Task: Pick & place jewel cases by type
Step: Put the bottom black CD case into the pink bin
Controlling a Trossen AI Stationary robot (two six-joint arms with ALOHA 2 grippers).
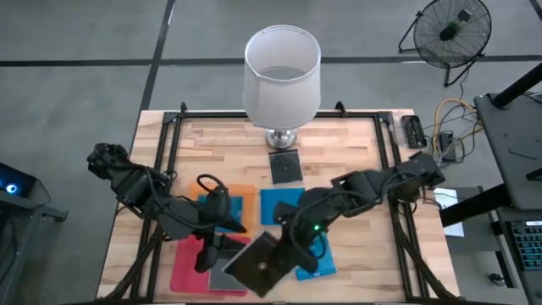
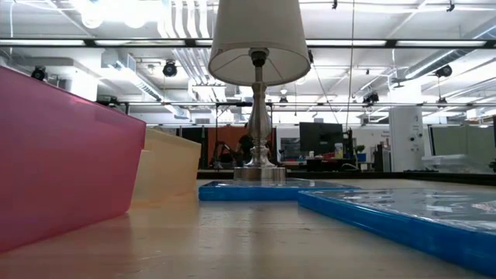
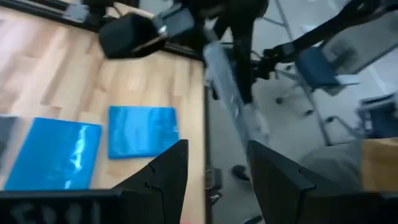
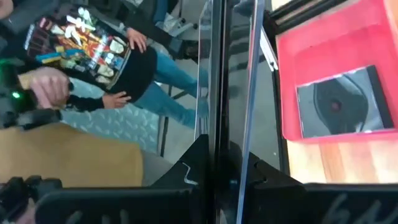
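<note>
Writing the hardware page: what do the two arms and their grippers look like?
Both arms are dark, near-black jointed links with black cables looped along them. The left gripper ends in two flat, tapering matte-black fingers. The right gripper has the same dark fingers, and a small green light glows on that arm's wrist.

The left end effector (image 3: pixel 214 171) shows its two dark fingers (image 3: pixel 168 174) standing apart with nothing between them, high above the wooden counter (image 3: pixel 74 74). Two bright blue jewel cases (image 3: pixel 142 130) lie flat on the counter just beside each other, the nearer one (image 3: pixel 53 152) at a slight angle. Farther off, the other arm (image 3: pixel 205 22) holds a clear jewel case (image 3: pixel 233 93) on edge over the counter's rim, with a blue chair (image 3: pixel 317 65) on the floor beyond.
</note>
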